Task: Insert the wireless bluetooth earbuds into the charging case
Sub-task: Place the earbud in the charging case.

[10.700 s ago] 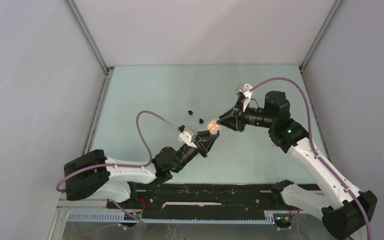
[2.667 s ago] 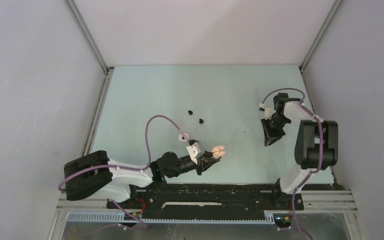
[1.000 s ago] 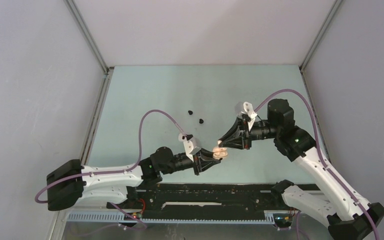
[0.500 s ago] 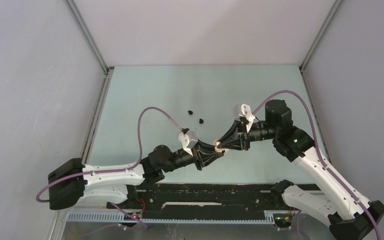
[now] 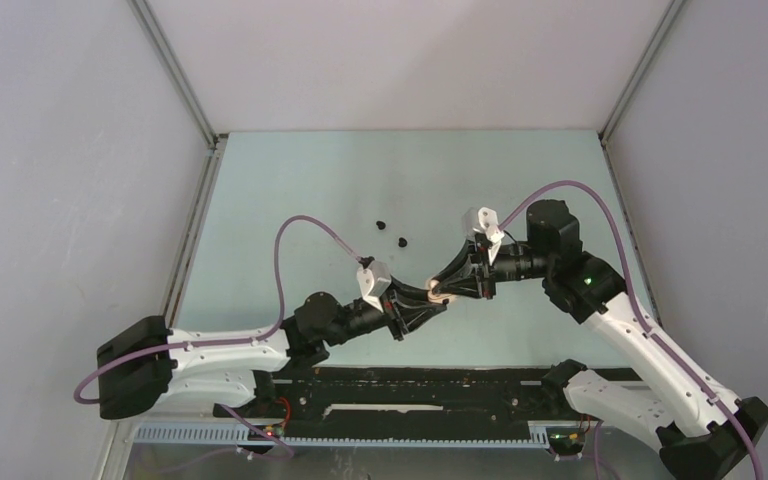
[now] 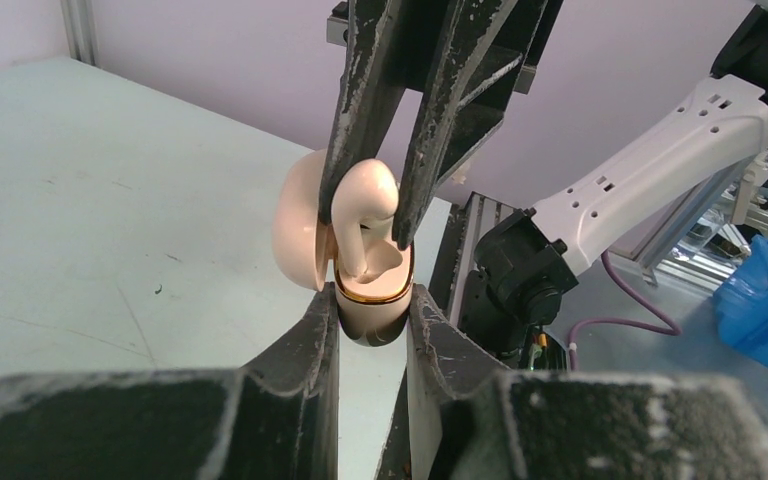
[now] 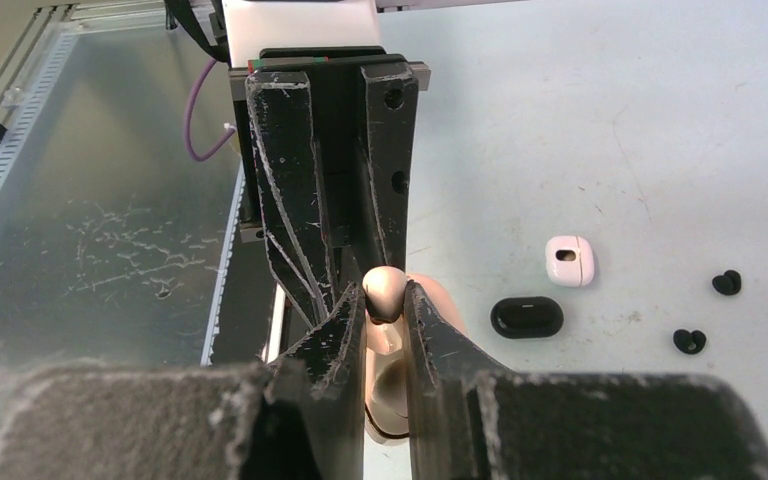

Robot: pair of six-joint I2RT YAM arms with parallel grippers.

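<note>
Cream earbud (image 6: 365, 205) sits pinched tight in the right gripper (image 7: 384, 305), its stem reaching into the open case (image 6: 370, 325), which the left gripper (image 6: 372, 300) squeezes near the table's (image 5: 310, 180) middle, with two black earbuds (image 5: 381, 224) at ten o'clock.

Robotics lab, enclosed test cell. Pale green desk (image 5: 520, 170) boxed in left, right and far by plain grey panels (image 5: 60, 200) set in aluminium posts (image 5: 172, 70). Left arm (image 5: 220, 350) and right arm (image 5: 640, 340) bolted to a black rail (image 5: 410, 385) at the near edge. Purple cable (image 5: 300, 225) loops free. Slotted cable duct (image 5: 200, 434) runs under the rail. Blue bin (image 6: 760, 310) sits beyond the desk.
</note>
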